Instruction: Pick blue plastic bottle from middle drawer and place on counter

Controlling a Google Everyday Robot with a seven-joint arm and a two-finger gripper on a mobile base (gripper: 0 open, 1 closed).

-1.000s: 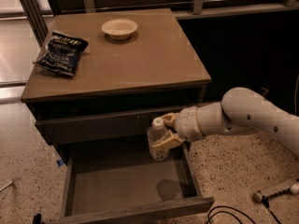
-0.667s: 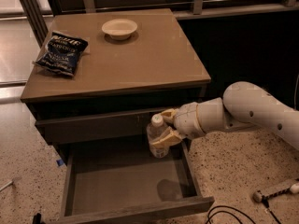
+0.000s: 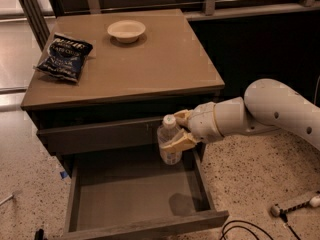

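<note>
Bottle is hanging upright in the air, white cap up, clear body with a pale band. It is sitting over the back right part of the open drawer and not touching the drawer floor. Its cap is reaching about level with the shut drawer front above, below the worktop edge.

Pincer is clenching on the bottle from the right side. One tan finger is pressing near the cap, the other is crossing the front of the body lower down. The white arm is coming in from the right, running roughly level toward the cabinet.

The drawer is standing pulled out toward me, grey floor bare, and a dark round shadow is lying on its right side below the bottle.

Worktop is carrying a white bowl near the back middle and a dark blue chip bag lying flat at the left edge, well apart from each other.

On the speckled floor to the right, a small white-tipped tool is lying, and a black cable is curling near the drawer's front corner.
</note>
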